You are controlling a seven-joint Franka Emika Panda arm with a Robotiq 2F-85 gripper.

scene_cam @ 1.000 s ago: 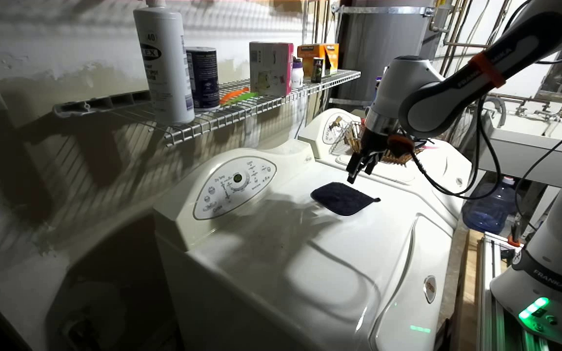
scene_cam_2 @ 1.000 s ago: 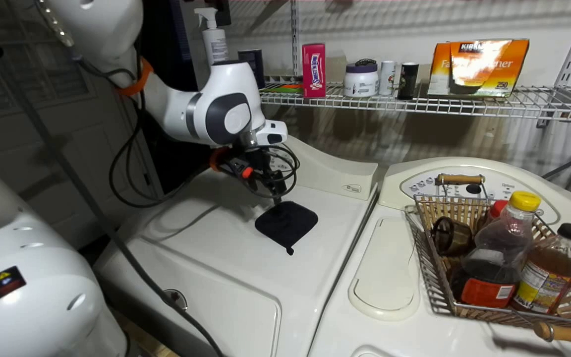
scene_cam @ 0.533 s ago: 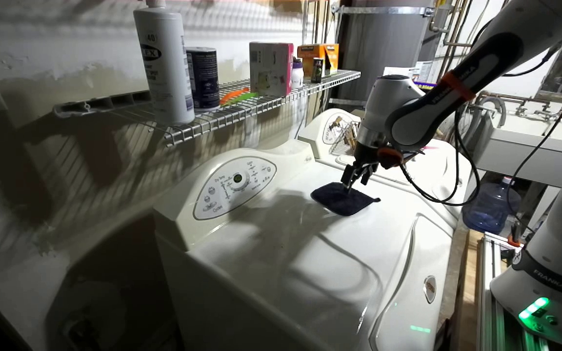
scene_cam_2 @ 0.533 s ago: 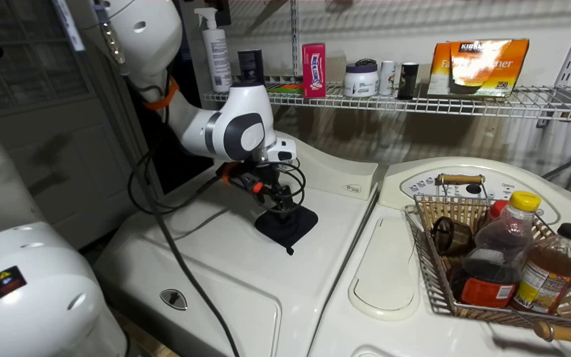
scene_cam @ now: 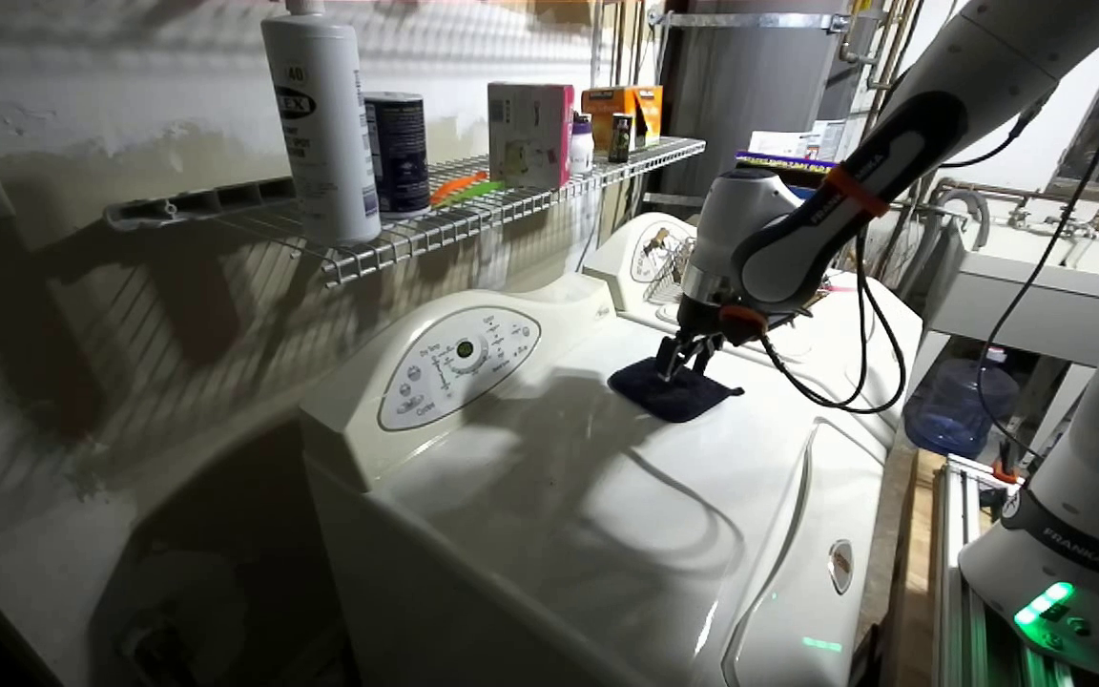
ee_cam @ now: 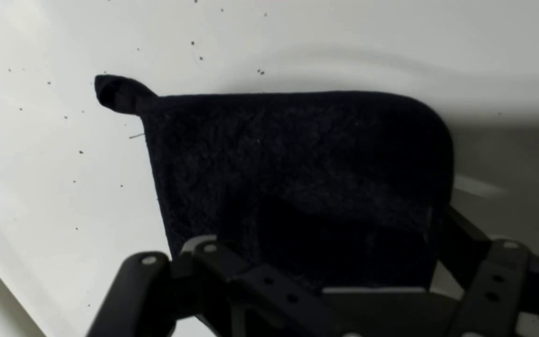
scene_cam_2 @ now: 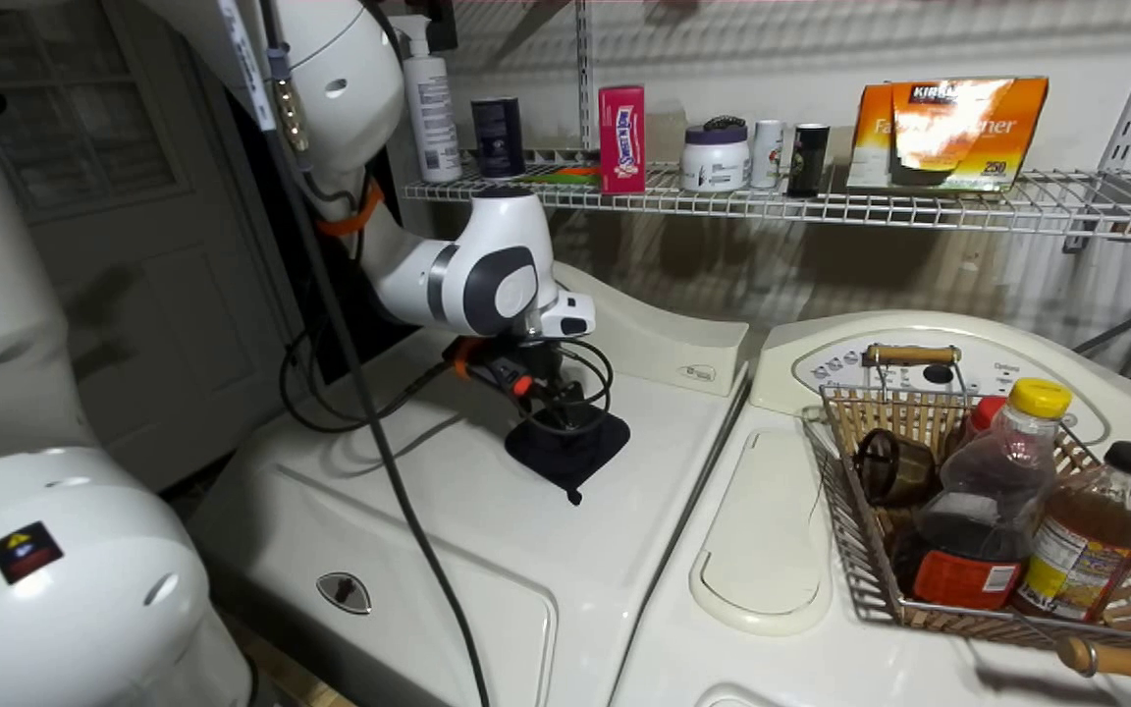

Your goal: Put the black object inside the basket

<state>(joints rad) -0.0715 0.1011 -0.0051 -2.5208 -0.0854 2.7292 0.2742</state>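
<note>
The black object (scene_cam: pixel 678 403) is a flat, roughly square cloth pad with a corner loop. It lies on the white machine top in both exterior views (scene_cam_2: pixel 580 462) and fills the middle of the wrist view (ee_cam: pixel 297 154). My gripper (scene_cam: pixel 684 372) is low over the pad, pointing down, also in an exterior view (scene_cam_2: pixel 570 417). In the wrist view its fingers (ee_cam: pixel 332 222) are spread apart over the pad's lower part; whether they touch it is too dark to tell. The basket (scene_cam_2: pixel 860 530), with slats and wire frame, stands on the neighbouring machine; the arm mostly hides it in an exterior view (scene_cam: pixel 667 269).
Bottles (scene_cam_2: pixel 978 511) and a brown cup-like item (scene_cam_2: pixel 894 469) sit in the basket. A wire shelf (scene_cam_2: pixel 683 201) with boxes, jars and a spray bottle runs above. A raised control panel (scene_cam: pixel 459 358) borders the machine top. A cable hangs from the arm.
My gripper has come down from above the pad's far side to low over the pad. The pad and the basket have not moved.
</note>
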